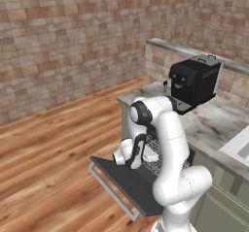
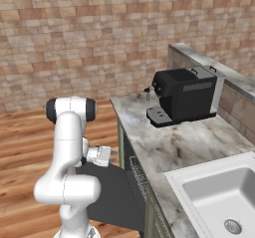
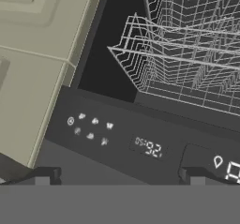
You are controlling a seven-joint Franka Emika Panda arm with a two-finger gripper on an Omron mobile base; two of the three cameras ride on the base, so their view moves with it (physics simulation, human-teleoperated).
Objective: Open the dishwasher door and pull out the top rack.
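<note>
In the left base view we saw the dishwasher door (image 1: 127, 183) folded flat below the counter (image 1: 214, 124). Right base view: gripper (image 2: 114, 156) above the door. Hand view: spread fingertips (image 3: 46, 176), the top rack (image 3: 187, 54) inside beyond the door.

You see the dark grey dishwasher door (image 1: 127, 182) with its silver handle (image 1: 111, 191), white control marks (image 3: 89, 126) above the fingertips, silver-white wire rack (image 3: 187, 54), and beige cabinet (image 3: 33, 54) left.
</note>
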